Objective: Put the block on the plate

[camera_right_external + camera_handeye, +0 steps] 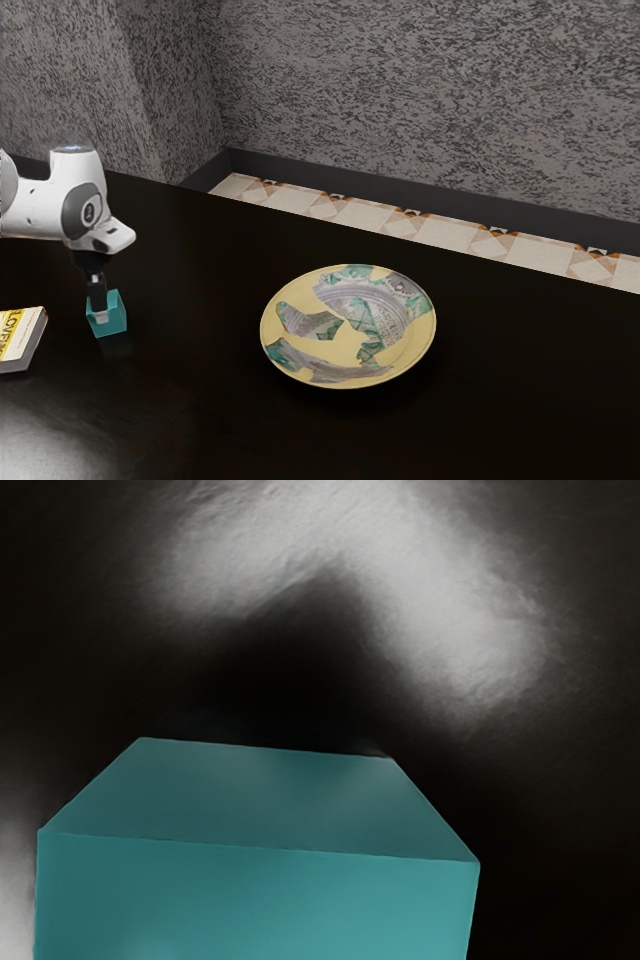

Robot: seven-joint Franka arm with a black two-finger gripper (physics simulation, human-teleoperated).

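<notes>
Much open table [195,310] between block [116,325] and plate rim [268,335]; cannot tell if tool [103,316] grips.

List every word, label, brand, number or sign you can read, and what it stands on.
"LOVE", on the book; the letters after it are unclear.
Small mark on the arm: too small to read.
No text that I can make out on the block or plate.
</notes>
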